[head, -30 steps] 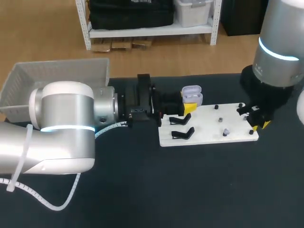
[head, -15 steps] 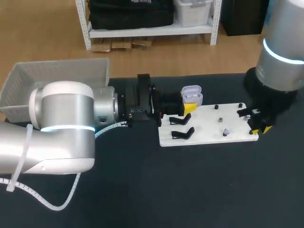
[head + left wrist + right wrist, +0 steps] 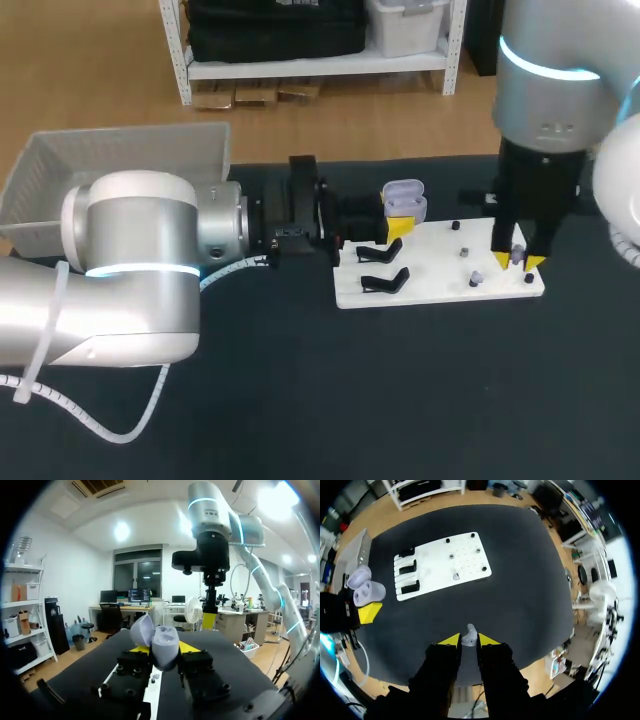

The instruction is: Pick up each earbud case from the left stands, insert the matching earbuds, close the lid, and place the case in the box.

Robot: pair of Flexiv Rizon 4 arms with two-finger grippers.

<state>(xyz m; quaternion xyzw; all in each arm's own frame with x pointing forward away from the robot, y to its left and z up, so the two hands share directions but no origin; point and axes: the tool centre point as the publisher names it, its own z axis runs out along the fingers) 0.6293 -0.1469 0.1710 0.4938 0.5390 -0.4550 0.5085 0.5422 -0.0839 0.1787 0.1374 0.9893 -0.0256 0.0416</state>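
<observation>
The right fingers are clamped on a small pale earbud, its body pinched between the two yellow tips, and they hang raised over the right-hand end of the white board. The left fingers are closed on the lavender case, one on each flank. They hold it with the lid open just beyond the board's left end, near the black stands.

The coming move turns on one relation: the case lies across the board from the held earbud, toward my left, and at about the same height as the right fingers. In the right wrist view it sits well off to the side of the tips, past the stands. The right arm carries the piece that has to travel, while the left arm only needs to present the open mouth. From the head view the lid stands on the far side of the case and the cavity seems to face up and somewhat toward the board. I cannot tell how the earbud's stem lines up with its socket, so I judge it may need a turn before insertion.

A second earbud sits on the board just beside the right fingers. The box, a white basket, stands at the far left corner of the dark surface, well apart from the case.
</observation>
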